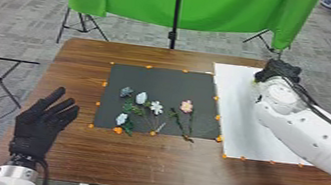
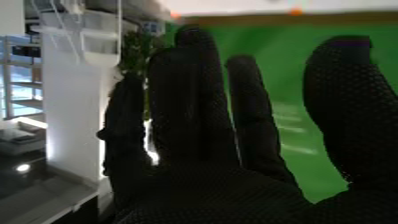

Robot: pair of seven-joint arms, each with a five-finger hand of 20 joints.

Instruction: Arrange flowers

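Arranging looks early: flowers [image 1: 156, 107] on dark mat [image 1: 162, 77] left to place, right hand [image 1: 280, 70] over bare white sheet [image 1: 238, 114], its fingers straight, left hand's [image 1: 38, 125] too.

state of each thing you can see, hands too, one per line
left hand: open, fingers straight
right hand: open
pink flower: lying on the dark sheet
white flower: lying, in bloom
dark sheet: flat
white sheet: flat, partly under the right arm
green cloth: hanging
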